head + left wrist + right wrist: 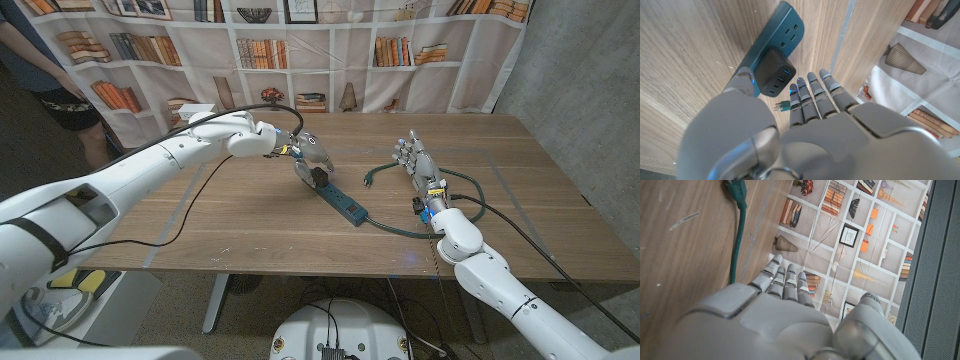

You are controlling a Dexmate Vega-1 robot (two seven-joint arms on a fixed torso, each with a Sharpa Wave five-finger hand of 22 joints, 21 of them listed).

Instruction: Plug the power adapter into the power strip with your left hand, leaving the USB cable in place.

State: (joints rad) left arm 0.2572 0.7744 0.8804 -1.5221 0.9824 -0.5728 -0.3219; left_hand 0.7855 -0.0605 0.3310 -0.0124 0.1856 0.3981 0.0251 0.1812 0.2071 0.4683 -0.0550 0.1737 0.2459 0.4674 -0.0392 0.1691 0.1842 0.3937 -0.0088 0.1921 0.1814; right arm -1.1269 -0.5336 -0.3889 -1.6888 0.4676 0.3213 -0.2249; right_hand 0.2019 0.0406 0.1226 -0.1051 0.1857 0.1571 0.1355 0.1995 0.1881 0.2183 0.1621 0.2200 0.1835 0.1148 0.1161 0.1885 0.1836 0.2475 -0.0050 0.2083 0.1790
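We see the power adapter (pixel 774 71) already seated in the teal power strip (pixel 785 25) on the worktop (pixel 250 220), so we judge the plugging done or nearly so. Our left hand (pixel 312 160) hovers over it, fingers straight, thumb beside the adapter; contact unclear. We cannot make out a USB cable. Our right hand (pixel 415 160) waits open, holding nothing.
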